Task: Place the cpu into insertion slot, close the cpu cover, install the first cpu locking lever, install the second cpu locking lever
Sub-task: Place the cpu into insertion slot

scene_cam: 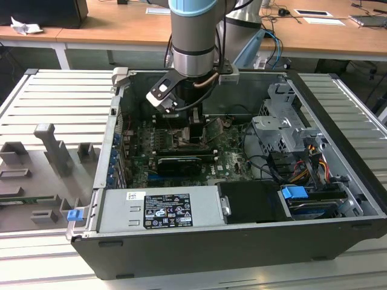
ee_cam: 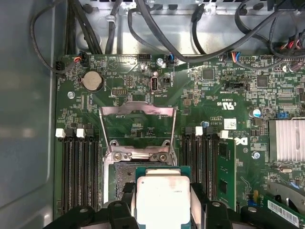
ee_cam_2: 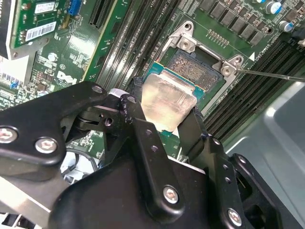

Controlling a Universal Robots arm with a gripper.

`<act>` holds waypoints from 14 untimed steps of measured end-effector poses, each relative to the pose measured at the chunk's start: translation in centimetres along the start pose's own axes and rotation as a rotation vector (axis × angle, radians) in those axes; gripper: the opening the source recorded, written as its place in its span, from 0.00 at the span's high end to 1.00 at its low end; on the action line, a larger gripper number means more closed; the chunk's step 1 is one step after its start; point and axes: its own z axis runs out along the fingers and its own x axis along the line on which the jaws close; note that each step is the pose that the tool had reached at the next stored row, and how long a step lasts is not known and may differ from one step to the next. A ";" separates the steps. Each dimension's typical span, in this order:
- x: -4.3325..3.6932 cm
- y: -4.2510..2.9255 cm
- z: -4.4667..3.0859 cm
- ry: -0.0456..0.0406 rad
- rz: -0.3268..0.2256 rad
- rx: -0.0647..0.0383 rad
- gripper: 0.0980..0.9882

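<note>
My gripper (ee_cam_2: 164, 114) is shut on the cpu (ee_cam_2: 167, 101), a pale silvery square chip pinched between two black fingers (ee_cam_2: 135, 107). The cpu (ee_cam: 163, 199) sits just over the insertion slot (ee_cam: 120, 185), covering much of it. Part of the slot's dark pin field (ee_cam_2: 196, 67) shows beside the chip, inside its silver rim. I cannot tell if the chip touches the slot. The cpu cover (ee_cam: 137, 113), a thin silver frame with a square window, stands swung open beyond the slot. In the exterior view the gripper (scene_cam: 195, 130) is low inside the open computer case.
Long black memory slots (ee_cam: 78, 171) flank the slot on both sides. A thin metal lever rod (ee_cam_2: 274, 75) sticks out beside the socket. A black expansion card (scene_cam: 178, 163), the power supply (scene_cam: 163, 208), a drive cage (scene_cam: 284, 130) and cables (ee_cam: 157, 28) crowd the case.
</note>
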 end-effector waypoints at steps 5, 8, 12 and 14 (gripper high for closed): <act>0.23 -0.01 0.15 0.0000 0.000 0.000 0.50; 0.74 -0.03 0.36 0.0000 0.000 0.000 0.50; 1.14 -0.11 0.86 0.0001 0.000 0.000 0.50; 1.32 -0.19 1.13 0.0000 0.000 0.001 0.50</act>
